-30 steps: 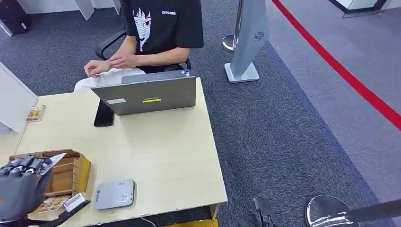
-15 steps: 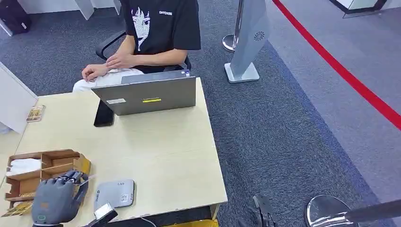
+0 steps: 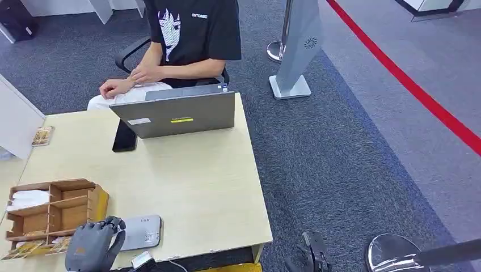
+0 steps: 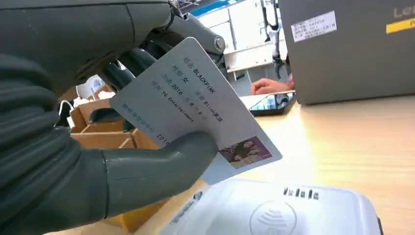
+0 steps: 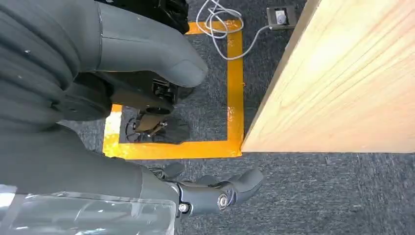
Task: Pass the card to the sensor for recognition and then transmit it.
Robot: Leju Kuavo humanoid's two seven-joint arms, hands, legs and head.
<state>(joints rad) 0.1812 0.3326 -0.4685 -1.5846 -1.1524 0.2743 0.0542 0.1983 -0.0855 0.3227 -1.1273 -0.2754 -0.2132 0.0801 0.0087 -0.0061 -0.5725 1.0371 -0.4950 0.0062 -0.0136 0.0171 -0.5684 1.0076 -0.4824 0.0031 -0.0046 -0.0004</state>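
One printed ID card [image 4: 195, 107] was pinched between thumb and fingers of the left hand [image 3: 91, 249], held just above the grey card reader [image 3: 139, 232] at the desk's [image 3: 193, 181] near edge. Presenting step; contact seemed not yet made. Next: lower it flat. Right hand [image 5: 215, 191] hung beside the desk, fingers loosely apart, holding nothing.

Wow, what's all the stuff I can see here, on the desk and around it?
White printed card with a small photo: one, pinched in the left hand above the reader.
Flat grey card reader: one, near desk edge.
Brown compartmented cardboard box: one, beside the reader.
Grey laptop: one, far desk edge.
Black phone: one, beside laptop.
Pale wooden desk: one.
Seated person in black T-shirt: one, behind laptop.
Yellow floor tape: beside desk.
Left hand: grey, holds card.
Right hand: grey, hanging, holds nothing.
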